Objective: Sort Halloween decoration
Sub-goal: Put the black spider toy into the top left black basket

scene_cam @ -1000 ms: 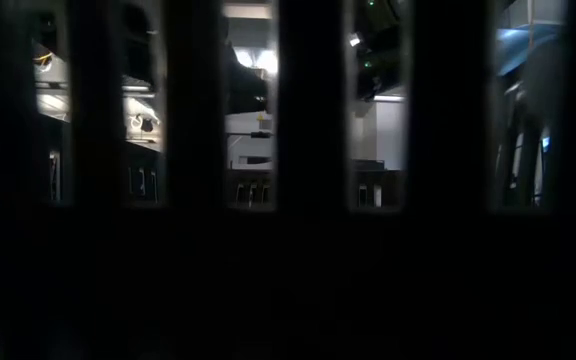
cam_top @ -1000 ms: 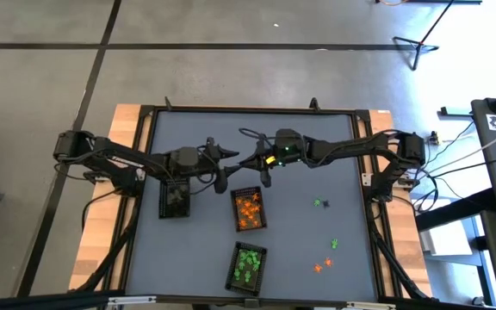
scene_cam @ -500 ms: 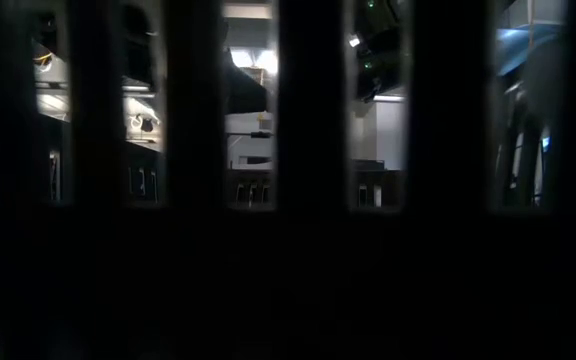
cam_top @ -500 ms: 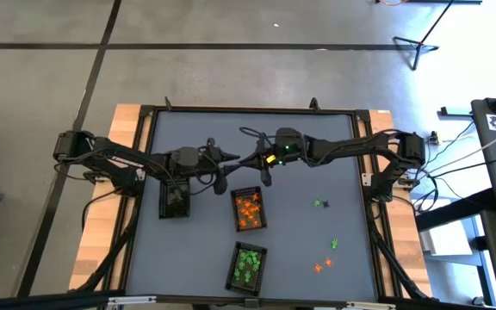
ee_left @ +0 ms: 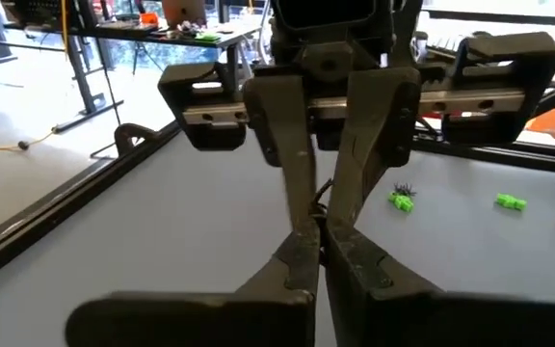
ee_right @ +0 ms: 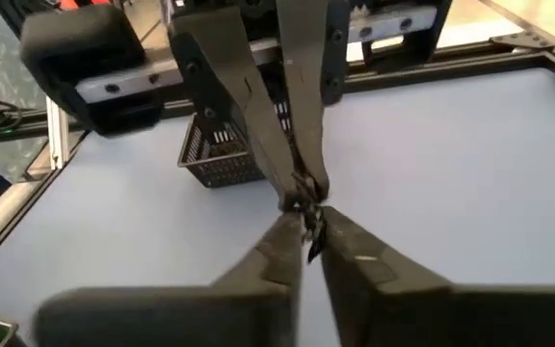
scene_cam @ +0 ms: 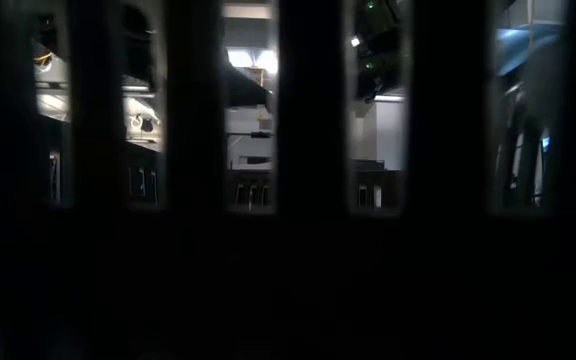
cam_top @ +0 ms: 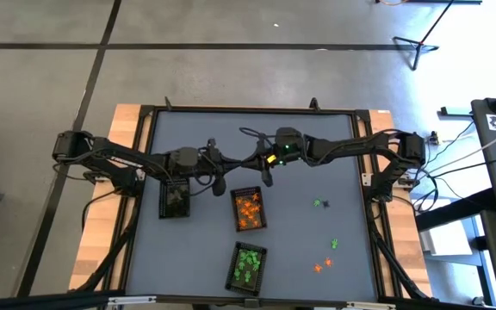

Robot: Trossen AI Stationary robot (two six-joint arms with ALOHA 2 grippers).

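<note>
My two grippers meet tip to tip above the table's middle, the left gripper (cam_top: 238, 163) coming from the left and the right gripper (cam_top: 251, 162) from the right. A tiny black Halloween decoration (ee_right: 309, 237) sits between the fingertips, with the left gripper shut on it and the right gripper opening. Three dark trays stand below and nearer. One holds black pieces (cam_top: 175, 200), one orange (cam_top: 248, 209), one green (cam_top: 247, 265). Loose green pieces (cam_top: 319, 204) and orange pieces (cam_top: 321, 265) lie on the table's right part. My left gripper (ee_left: 318, 234) pinches the black decoration at its fingertips, coming about level from the table's left. The piece is clear of the table, and the fingertips themselves hide most of it. My right gripper (ee_right: 308, 227) has the same piece (ee_left: 323, 193) between its fingertips, coming about level from the table's right, with a thin gap left between them. A bit of the piece hangs below the tips.
In the low view a dark barred wall (scene_cam: 308, 200) fills the picture, with only the room behind showing. The grey table (cam_top: 317, 138) has a raised black frame around it. More loose pieces (ee_left: 402, 200) lie beyond the grippers on the right half.
My left gripper has shut: its fingers stood wide apart around the right gripper's tips and have now come together there. Both arms have stayed in place above the table's middle.
</note>
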